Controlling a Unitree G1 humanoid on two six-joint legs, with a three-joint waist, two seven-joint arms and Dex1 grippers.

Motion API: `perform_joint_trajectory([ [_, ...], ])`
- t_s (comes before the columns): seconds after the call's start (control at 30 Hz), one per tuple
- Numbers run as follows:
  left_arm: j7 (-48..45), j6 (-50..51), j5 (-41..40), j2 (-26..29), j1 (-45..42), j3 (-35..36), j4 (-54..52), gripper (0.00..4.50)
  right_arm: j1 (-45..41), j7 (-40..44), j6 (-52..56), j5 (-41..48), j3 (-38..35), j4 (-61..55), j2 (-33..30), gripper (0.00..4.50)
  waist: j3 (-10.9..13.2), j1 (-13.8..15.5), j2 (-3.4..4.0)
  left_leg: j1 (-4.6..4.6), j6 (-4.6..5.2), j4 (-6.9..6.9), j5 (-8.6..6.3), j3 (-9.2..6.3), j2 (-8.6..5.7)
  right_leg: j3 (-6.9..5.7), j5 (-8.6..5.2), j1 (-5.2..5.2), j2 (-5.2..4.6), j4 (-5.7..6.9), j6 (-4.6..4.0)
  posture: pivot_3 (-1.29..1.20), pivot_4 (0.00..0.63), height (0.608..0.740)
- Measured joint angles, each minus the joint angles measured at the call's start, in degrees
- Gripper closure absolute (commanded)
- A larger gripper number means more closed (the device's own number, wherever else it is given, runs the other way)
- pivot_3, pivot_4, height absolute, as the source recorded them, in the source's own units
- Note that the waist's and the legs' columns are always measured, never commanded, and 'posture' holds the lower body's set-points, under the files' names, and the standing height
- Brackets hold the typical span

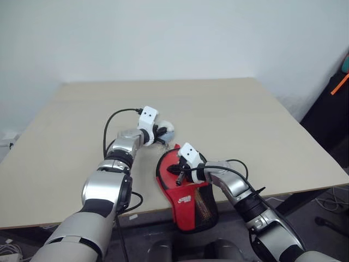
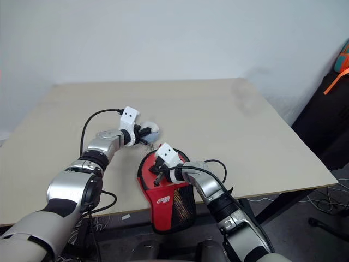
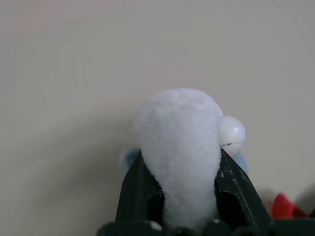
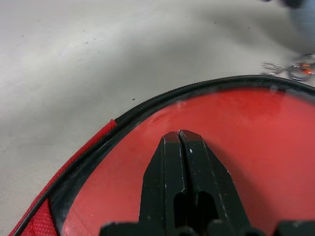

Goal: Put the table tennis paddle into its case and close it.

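Both arms have glossy silver-grey shells divided by black joint rings, broad at the shoulder and slimmer toward the wrist. Each wrist carries a small white camera block with two dark dots. Black cables loop along the forearms. The left gripper (image 1: 162,132) and right gripper (image 1: 179,178) each end in two black, wedge-shaped fingers (image 4: 183,172) flecked with pale scuffs.

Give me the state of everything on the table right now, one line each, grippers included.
Case: red side up, lying at the table's near edge, its narrow end hanging over.
Left gripper: shut on the fluffy white charm.
Right gripper: shut, fingers together over the case's red face, holding nothing.
Table: bearing the case.
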Motion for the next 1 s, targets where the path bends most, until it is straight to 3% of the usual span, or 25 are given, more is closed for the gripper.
perform_joint_trajectory([
  [0.23,2.2,-2.2,0.7,-4.9,-2.0,1.2,0.7,3.91,0.2,-0.1,0.3,0.0,0.0,-0.4,-0.1,4.50,0.0,0.0,0.00,0.00,0.05,0.00,-0.02,-0.01,-0.03,0.00,0.00,0.01,-0.03,-0.02,0.00,0.00,0.000,0.706],
  [0.43,-1.7,-7.4,2.0,-6.0,-2.0,0.3,0.6,3.91,0.2,-0.3,0.6,0.0,0.0,-0.6,-0.1,4.50,0.0,0.0,0.01,-0.01,0.07,0.00,-0.04,-0.01,-0.03,-0.01,0.00,0.01,-0.03,-0.03,0.00,0.00,0.000,0.706],
  [0.77,-25.7,-17.8,4.4,-3.6,5.7,-5.8,-6.7,3.91,0.1,-0.2,0.6,0.0,0.0,-0.6,0.0,4.50,0.0,-0.4,0.07,-0.01,0.16,0.00,-0.09,0.03,0.01,0.02,-0.01,-0.01,-0.03,-0.06,0.00,0.00,0.000,0.706],
  [1.0,-31.6,-18.1,4.3,-2.1,7.1,-6.8,-9.8,3.91,0.1,0.0,0.6,0.0,0.1,-0.5,0.0,4.50,0.0,-0.4,0.08,-0.01,0.33,0.02,-0.18,0.03,0.03,0.04,-0.01,0.00,-0.02,-0.08,0.01,0.00,0.000,0.706],
])
